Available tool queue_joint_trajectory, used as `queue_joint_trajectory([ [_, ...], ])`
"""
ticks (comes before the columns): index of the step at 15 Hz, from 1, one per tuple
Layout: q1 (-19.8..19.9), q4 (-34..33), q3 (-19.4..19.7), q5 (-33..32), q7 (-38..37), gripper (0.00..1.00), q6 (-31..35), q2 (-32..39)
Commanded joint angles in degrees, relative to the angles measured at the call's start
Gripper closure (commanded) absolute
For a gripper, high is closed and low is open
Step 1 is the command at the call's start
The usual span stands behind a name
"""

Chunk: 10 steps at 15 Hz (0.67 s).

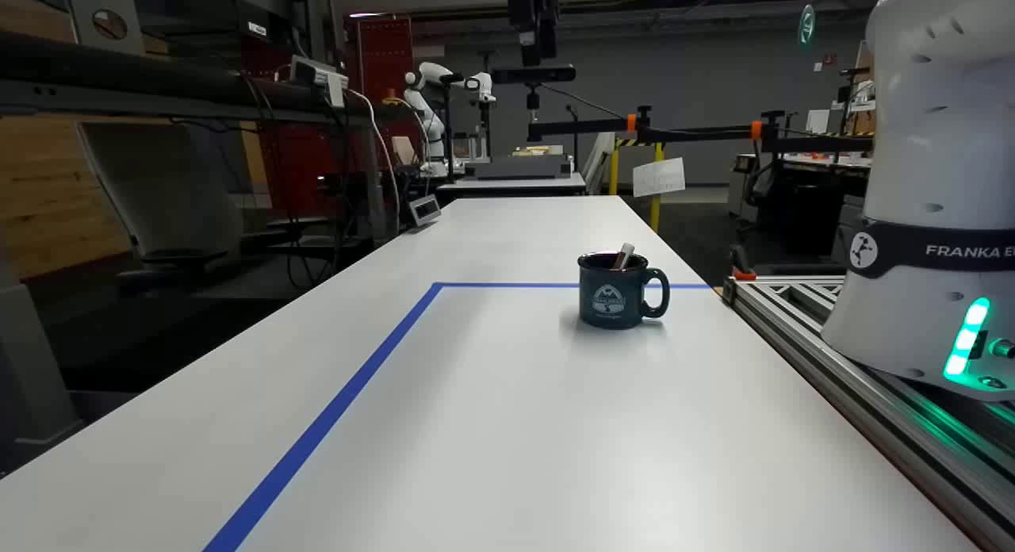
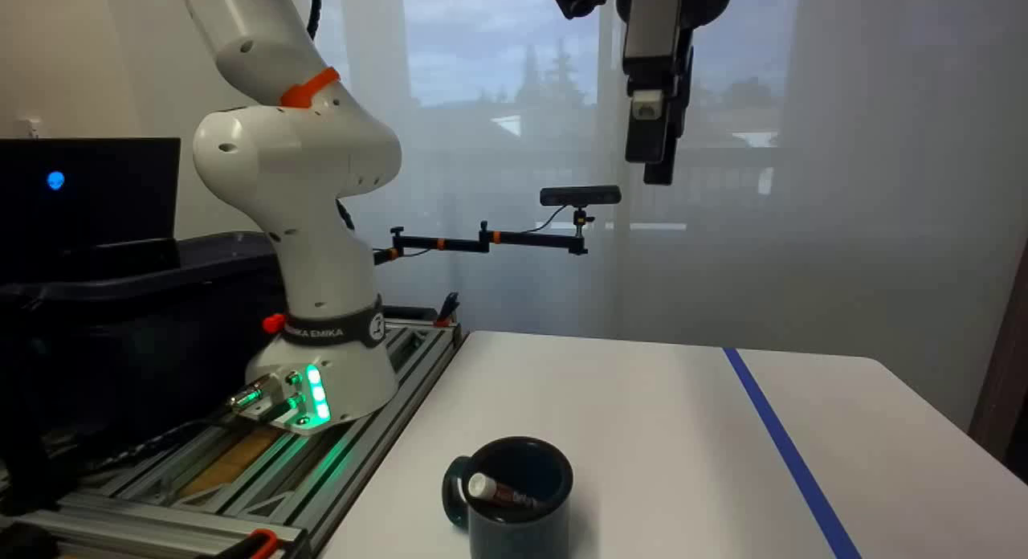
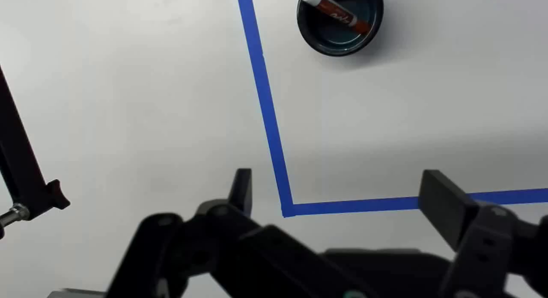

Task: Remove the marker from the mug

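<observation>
I have one container on the worktop (image 1: 492, 457): the mug (image 1: 614, 294), standing upright, with the marker (image 3: 340, 14) inside it. The marker's red end sits down in the mug; its white end projects above the rim. Whether the red end meets the mug's wall or floor, I cannot tell. Mug: glossy, dark blue-green, cylindrical body with a round mouth and a loop handle; a light emblem is printed on its side, with lettering below it too small for me to read. The interior is equally dark and returns bright reflections. Marker: slim, straight cylinder, white end section, red-brown barrel with pale script. Worktop: flat, smooth, white, with a soft sheen. Blue tape (image 3: 267, 105) forms a corner on it; the mug stands inside that corner, near one strip but apart from it. Marker orientation: long axis tilted, white end up and leaning toward the handle side in both exterior views. In the wrist view I read the axis from upper left, at the white end, to lower right, at the red end. Gripper (image 3: 337, 189): its two fingers stand wide apart, with worktop and tape visible between them. In both exterior views it hangs above the worktop, well apart from the mug.
</observation>
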<state>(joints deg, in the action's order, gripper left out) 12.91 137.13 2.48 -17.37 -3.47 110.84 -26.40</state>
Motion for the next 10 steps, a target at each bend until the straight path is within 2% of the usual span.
queue_joint_trajectory([
  [1, -1.2, -0.1, 1.1, -0.5, -0.4, 0.0, -0.3, 0.0],
  [6, -1.2, -0.1, 1.1, -0.5, -0.4, 0.0, -0.3, 0.0],
  [8, -3.3, 1.8, 1.8, -0.7, 7.1, 0.0, -0.2, 0.3],
  [10, -4.7, 5.1, 2.6, -0.6, 11.5, 0.0, 1.6, -0.1],
])
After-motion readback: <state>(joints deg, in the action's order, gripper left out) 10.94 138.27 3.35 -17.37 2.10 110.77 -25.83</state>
